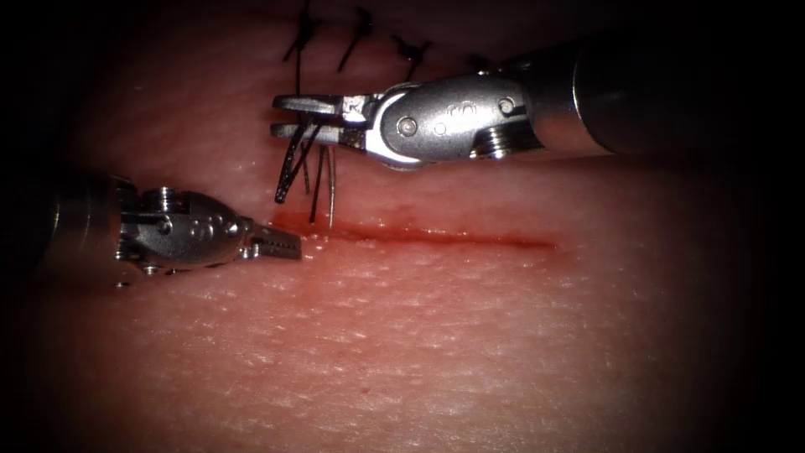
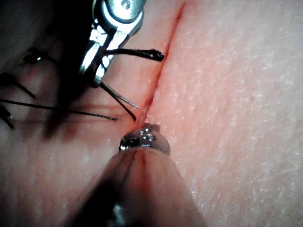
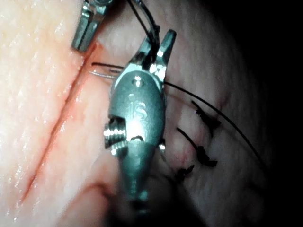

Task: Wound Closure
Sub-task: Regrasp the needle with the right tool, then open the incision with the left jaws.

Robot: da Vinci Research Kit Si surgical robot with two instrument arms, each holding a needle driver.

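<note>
The cut [image 1: 436, 237] runs across the tissue [image 1: 436, 352] with red fluid along it. My right tool [image 1: 306, 116] hovers above the cut's left end. Its jaw tips stand slightly apart, gripping the thin curved needle [image 1: 332, 191] near their base. The needle hangs down with its lower end just over the far edge of the cut, not in the tissue. Dark thread [image 1: 288, 168] crosses the same jaws and droops in a loop. My left tool [image 1: 283, 243] lies low at the cut's left end, shut and holding nothing. The needle [image 2: 124, 100] also appears beside my left tool's tip [image 2: 144, 138].
Several dark knotted stitches with cut ends [image 1: 360, 32] sit in a row on the far tissue behind the right tool, also seen as knots [image 3: 206, 156]. A long strand of thread [image 3: 222, 118] trails past them. The right tool's shaft [image 1: 654, 96] spans the upper right.
</note>
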